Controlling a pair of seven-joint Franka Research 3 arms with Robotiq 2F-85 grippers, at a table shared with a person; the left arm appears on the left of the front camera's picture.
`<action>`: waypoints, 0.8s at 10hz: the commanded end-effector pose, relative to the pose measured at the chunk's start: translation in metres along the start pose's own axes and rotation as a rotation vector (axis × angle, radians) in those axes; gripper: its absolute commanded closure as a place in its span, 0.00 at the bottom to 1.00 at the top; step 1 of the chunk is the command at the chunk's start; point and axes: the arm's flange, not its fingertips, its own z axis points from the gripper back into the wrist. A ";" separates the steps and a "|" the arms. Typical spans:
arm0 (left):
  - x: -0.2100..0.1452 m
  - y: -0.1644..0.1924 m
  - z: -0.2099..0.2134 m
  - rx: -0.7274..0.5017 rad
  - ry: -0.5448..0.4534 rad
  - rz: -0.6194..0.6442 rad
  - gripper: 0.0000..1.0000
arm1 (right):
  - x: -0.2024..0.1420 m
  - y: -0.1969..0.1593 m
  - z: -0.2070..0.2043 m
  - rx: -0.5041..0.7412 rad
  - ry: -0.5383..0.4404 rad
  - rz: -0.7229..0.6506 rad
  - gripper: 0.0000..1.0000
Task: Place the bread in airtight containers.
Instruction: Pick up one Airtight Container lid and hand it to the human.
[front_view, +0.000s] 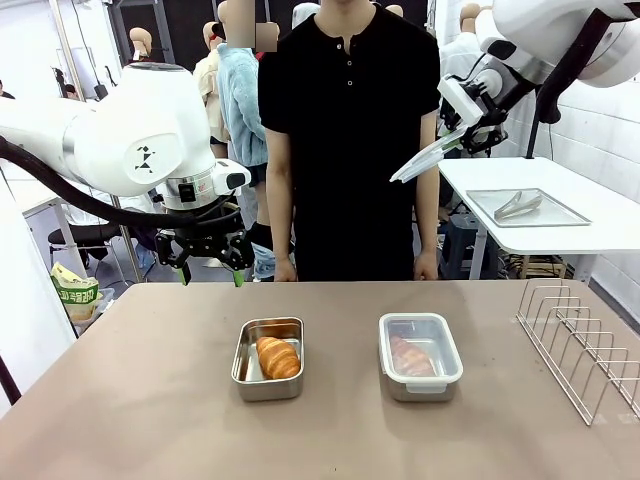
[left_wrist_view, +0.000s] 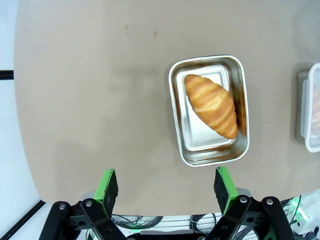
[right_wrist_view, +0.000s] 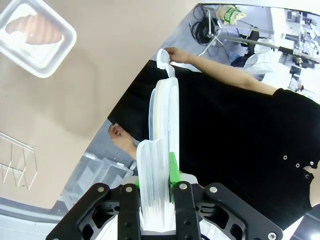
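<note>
Two steel tins stand mid-table. The left tin (front_view: 243, 372) is uncovered and holds a golden croissant (front_view: 277, 356); from the left wrist, this croissant (left_wrist_view: 212, 104) lies diagonally in the tin (left_wrist_view: 176, 115). The right tin (front_view: 421, 357) is shut under a translucent lid, a croissant showing through it, and appears as a lidded tin (right_wrist_view: 36, 34) in the right wrist view. My left gripper (front_view: 210, 262) hangs open and empty above the table's far left edge, green pads (left_wrist_view: 107, 184) wide apart. My right gripper (front_view: 468, 138) is raised at the upper right, shut on a second translucent lid (front_view: 428, 160), seen edge-on as the lid (right_wrist_view: 161, 135).
A person in a black shirt (front_view: 350, 140) stands at the far side, hands down by the table edge. A wire rack (front_view: 580, 345) stands on the right of the table. A side table behind carries a metal tray (front_view: 575, 212) with tongs.
</note>
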 end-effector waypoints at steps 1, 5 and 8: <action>0.001 0.002 0.002 0.004 0.002 -0.003 0.00 | 0.001 0.001 0.003 -0.001 0.001 0.000 1.00; 0.001 0.002 0.002 0.004 0.002 -0.003 0.00 | 0.001 0.001 0.003 -0.001 0.001 0.000 1.00; 0.001 0.002 0.002 0.004 0.002 -0.003 0.00 | 0.001 0.001 0.003 -0.001 0.001 0.000 1.00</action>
